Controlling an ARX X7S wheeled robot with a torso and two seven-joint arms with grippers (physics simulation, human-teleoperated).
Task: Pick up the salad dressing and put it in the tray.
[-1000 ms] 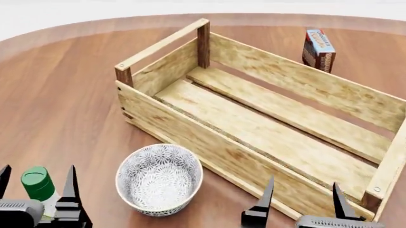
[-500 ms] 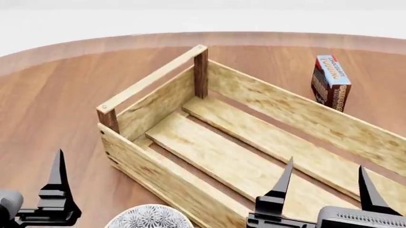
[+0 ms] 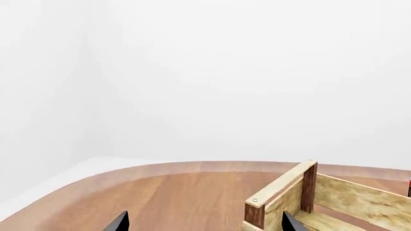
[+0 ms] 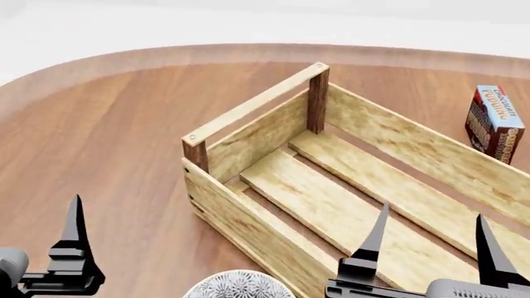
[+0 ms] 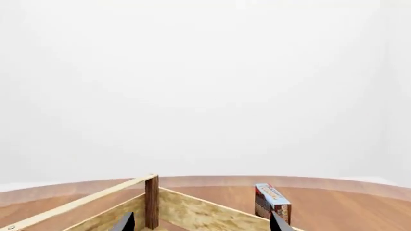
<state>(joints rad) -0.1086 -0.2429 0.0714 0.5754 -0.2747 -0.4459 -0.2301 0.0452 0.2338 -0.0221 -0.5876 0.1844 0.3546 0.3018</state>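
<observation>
Round wood bench (image 4: 108, 124) fills the head view. The tray (image 4: 273, 155), a light-wood slatted crate with dark brown corner posts and a top rail on its left end, sits center to right on the bench, its long axis running from far-left to near-right, nothing inside the visible part. A pudding box (image 4: 493, 123) stands upright on the bench at far right, beyond the tray's far wall and apart from it. A white grey-patterned bowl (image 4: 238, 284) shows only its rim at the near edge, just beside the tray's near wall. Salad dressing is not visible in any view, so its place cannot be told. Left claw (image 4: 37, 248) is at the near left corner, only one dark pointed finger in the head view; left wrist view shows two tips (image 3: 119, 222) well apart with bare bench and a tray corner between, so it is spread, holding nothing. Right claw (image 4: 431, 239) is near right, over the tray's near wall in the head view, two pointed fingers clearly apart, spread and empty; in the right wrist view the tray's corner post (image 5: 151, 201) and the pudding box show between its tips.
</observation>
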